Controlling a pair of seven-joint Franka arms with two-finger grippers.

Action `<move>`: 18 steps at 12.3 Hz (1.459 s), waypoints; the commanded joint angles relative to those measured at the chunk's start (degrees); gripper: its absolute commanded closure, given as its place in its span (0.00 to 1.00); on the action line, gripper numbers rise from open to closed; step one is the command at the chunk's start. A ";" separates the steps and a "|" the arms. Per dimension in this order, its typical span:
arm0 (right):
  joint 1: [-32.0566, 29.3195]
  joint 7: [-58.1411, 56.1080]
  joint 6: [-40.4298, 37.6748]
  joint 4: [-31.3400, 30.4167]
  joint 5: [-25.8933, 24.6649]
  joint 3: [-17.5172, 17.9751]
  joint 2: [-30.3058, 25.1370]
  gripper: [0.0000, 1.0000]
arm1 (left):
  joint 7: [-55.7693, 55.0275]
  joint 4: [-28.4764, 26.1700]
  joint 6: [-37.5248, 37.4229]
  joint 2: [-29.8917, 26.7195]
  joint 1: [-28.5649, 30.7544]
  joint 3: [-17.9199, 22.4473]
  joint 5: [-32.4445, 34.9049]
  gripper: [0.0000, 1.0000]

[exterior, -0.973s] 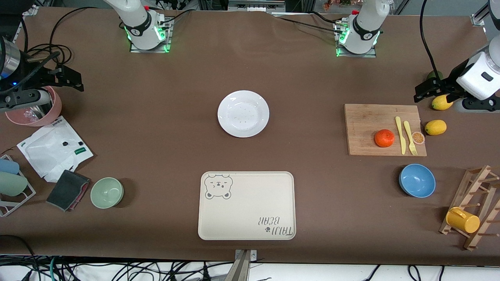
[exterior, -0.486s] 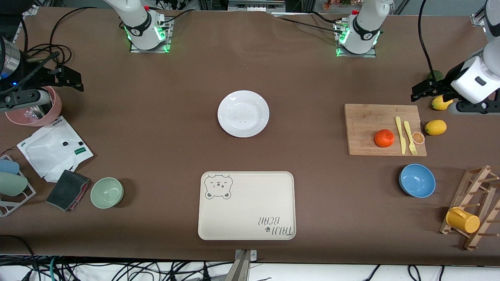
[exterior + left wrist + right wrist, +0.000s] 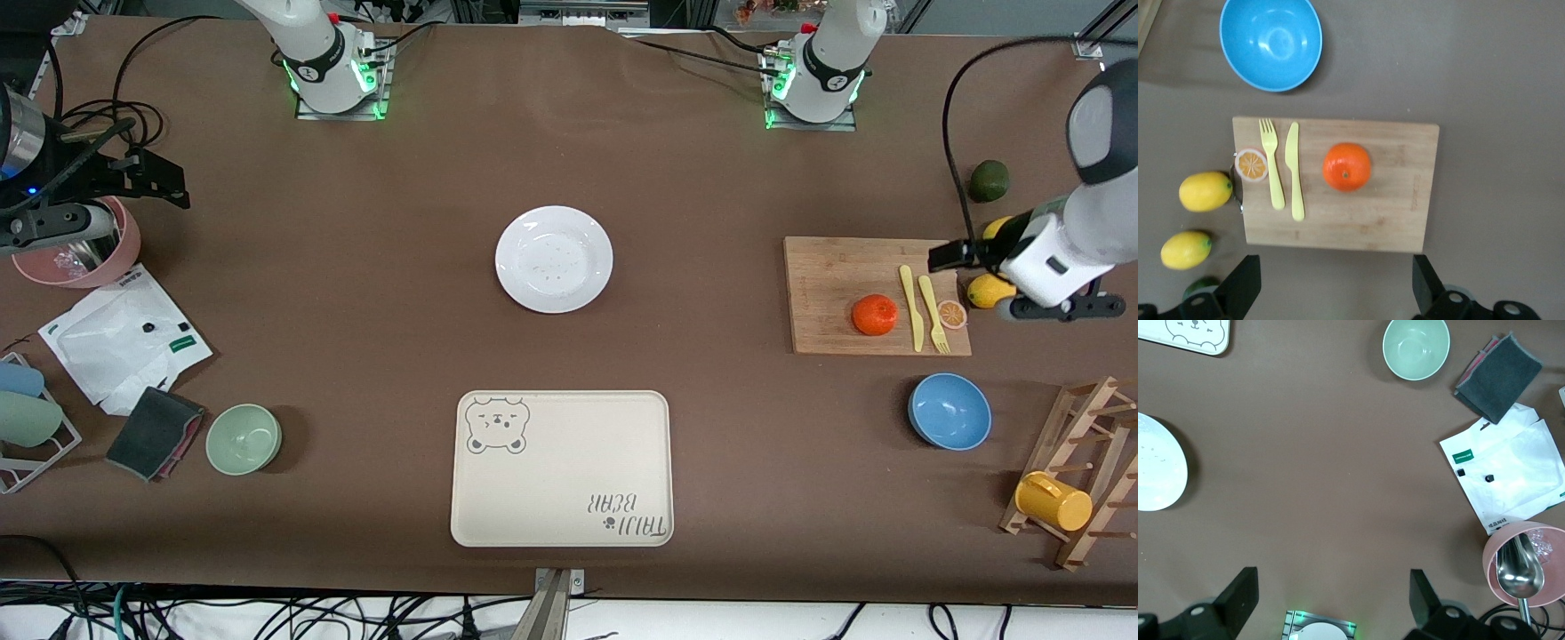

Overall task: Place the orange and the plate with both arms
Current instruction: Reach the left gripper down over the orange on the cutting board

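1. Centrally, low in the frame, the bear-print tray [image 3: 561, 468] lies bare, probably the destination.
2. Above it, mid-frame, sits the white plate [image 3: 554, 259], untouched.
3. Right of centre, the orange [image 3: 875, 315] rests on a wooden cutting board [image 3: 836, 267].
4. The left gripper [image 3: 944, 259] hovers over the board's upper right corner, fingers apart, likely approaching the fruit.
5. At the left edge, the right gripper [image 3: 169, 182] waits, fingers apart.

The orange [image 3: 875, 315], small, round and reddish-orange, sits whole on the wooden cutting board [image 3: 836, 267], just beside the yellow knife [image 3: 910, 307]. The plate [image 3: 554, 259], round, white, faintly speckled and empty, lies flat on the desk, well apart from that board toward the right arm's end.
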 commanded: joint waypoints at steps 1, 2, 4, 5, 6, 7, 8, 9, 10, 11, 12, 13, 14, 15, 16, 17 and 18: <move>-0.31 0.57 -0.07 0.91 0.75 -0.02 0.26 0.00 | 1.11 0.26 3.32 5.67 -0.08 -0.52 1.89 0.00; -0.23 0.57 -0.07 0.91 0.66 -0.02 0.26 0.00 | 0.93 0.25 3.59 8.91 -0.60 -0.52 5.03 0.00; -0.22 0.57 -0.16 0.91 0.75 -0.02 0.26 0.00 | 0.58 0.25 5.52 12.28 -0.87 -0.69 7.34 0.00; -0.31 0.57 -0.16 0.91 0.75 -0.02 0.26 0.00 | 0.41 0.25 5.70 13.33 -1.13 -0.78 7.26 0.00; -0.23 0.57 -0.16 0.91 0.75 -0.02 0.26 0.00 | 0.49 0.25 6.22 14.30 -1.13 -0.78 7.34 0.00; -0.22 0.57 -0.25 0.91 0.75 -0.02 0.26 0.00 | 1.10 0.17 7.70 15.35 -1.22 -0.78 7.61 0.00; -0.22 0.57 -0.25 0.91 0.75 -0.02 0.26 0.00 | 1.37 0.17 8.15 16.32 -0.96 -0.78 7.61 0.00; -0.22 0.57 -0.25 0.91 0.75 -0.02 0.26 0.00 | 1.37 -0.27 8.42 16.76 -0.96 -0.87 7.52 0.00; -0.31 0.57 -0.25 0.91 0.75 -0.02 0.26 0.00 | 1.37 -1.06 9.29 16.94 -1.13 -0.87 7.61 0.00; -0.23 0.57 -0.25 0.91 0.75 -0.02 0.26 0.00 | 1.37 -2.46 10.87 17.12 -1.05 -0.87 7.61 0.00; -0.22 0.57 -0.25 0.91 0.75 -0.02 0.26 0.00 | 1.37 -4.04 13.41 17.12 -0.96 -0.87 7.61 0.00; -0.22 0.57 -0.34 0.91 0.75 -0.02 0.26 0.00 | 1.55 -5.62 15.17 17.12 -1.05 -0.87 7.61 0.00; -0.22 0.57 -0.25 0.91 0.75 -0.02 0.26 0.00 | 1.55 -6.42 15.71 17.12 -1.05 -0.96 7.52 0.00; -0.22 0.57 -0.25 0.82 0.75 -0.02 0.26 0.00 | 1.63 -6.60 16.07 17.12 -0.96 -0.96 7.52 0.00; -0.22 0.57 -0.25 0.82 0.75 -0.02 0.26 0.00 | 1.64 -6.69 16.07 17.21 -1.05 -0.96 7.52 0.00; -0.22 0.57 -0.16 0.91 0.75 -0.02 0.26 0.00 | 1.72 -6.86 16.33 17.47 -1.05 -1.04 7.61 0.00; -0.22 0.57 -0.25 0.91 0.75 -0.02 0.26 0.00 | 1.72 -7.56 17.73 17.73 -1.05 -1.05 7.61 0.00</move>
